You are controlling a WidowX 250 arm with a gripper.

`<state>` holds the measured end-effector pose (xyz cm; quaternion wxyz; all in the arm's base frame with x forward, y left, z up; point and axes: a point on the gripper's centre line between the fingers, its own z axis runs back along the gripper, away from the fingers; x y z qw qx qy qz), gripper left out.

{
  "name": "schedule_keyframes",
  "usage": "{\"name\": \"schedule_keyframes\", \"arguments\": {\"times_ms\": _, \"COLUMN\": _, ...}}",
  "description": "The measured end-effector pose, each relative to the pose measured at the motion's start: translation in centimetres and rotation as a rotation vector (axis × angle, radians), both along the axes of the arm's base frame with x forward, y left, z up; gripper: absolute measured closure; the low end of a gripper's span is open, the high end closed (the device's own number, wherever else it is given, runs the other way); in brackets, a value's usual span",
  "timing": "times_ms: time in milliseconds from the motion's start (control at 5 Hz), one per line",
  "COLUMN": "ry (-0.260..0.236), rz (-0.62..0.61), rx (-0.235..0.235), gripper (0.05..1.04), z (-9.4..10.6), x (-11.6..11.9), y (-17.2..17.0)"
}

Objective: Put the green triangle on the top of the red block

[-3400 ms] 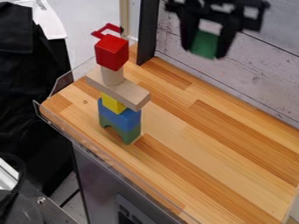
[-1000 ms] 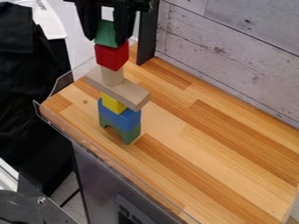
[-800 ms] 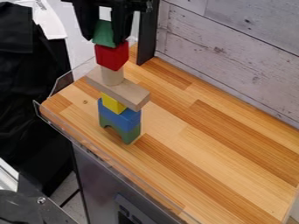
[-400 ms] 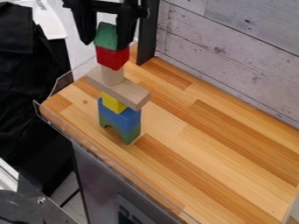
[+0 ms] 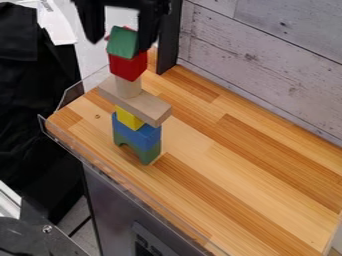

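Between the parted fingertips of the claw [image 5: 121, 45], find the green triangle [image 5: 123, 42], resting on top of the red block [image 5: 127, 65]. Hangs wide, with some room by the finger farther from the wall [image 5: 267, 65] and hardly any by the finger nearer it; impossible to tell touching from just beside on that flank. Read the ridge as running roughly from one finger toward the other, with one sloping face showing. Looks placed, so judge the task as all but done, with only the retreat left.

Below the claw, in line with its gap, note a slim stack: under the red block a pale cylinder [image 5: 128, 86], then a wooden plank [image 5: 143, 107], a yellow block [image 5: 129, 118], a blue block [image 5: 143, 135] and a green arch [image 5: 150, 154], down to the counter [image 5: 254, 175]. Calls for a lift straight up from the green triangle before any sidestep. Could easily topple from a brush of the closer finger. Best to rise slowly, keeping both fingers spread and off the red block.
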<state>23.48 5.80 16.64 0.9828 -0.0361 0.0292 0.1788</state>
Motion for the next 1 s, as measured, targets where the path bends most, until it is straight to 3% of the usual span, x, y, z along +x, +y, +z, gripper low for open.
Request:
{"name": "schedule_keyframes", "arguments": {"times_ms": 200, "ry": -0.061, "rz": 0.019, "rx": 0.038, "gripper": 0.084, "z": 2.6, "x": 0.0, "y": 0.3}}
{"name": "schedule_keyframes", "arguments": {"times_ms": 400, "ry": -0.091, "rz": -0.011, "rx": 0.081, "gripper": 0.084, "z": 4.7, "x": 0.7, "y": -0.6}}
{"name": "schedule_keyframes", "arguments": {"times_ms": 800, "ry": 0.001, "rz": -0.116, "rx": 0.066, "gripper": 0.084, "z": 2.5, "x": 3.5, "y": -5.6}}
{"name": "schedule_keyframes", "arguments": {"times_ms": 1000, "ry": 0.019, "rz": -0.104, "rx": 0.029, "gripper": 0.084, "z": 1.6, "x": 3.9, "y": -7.0}}
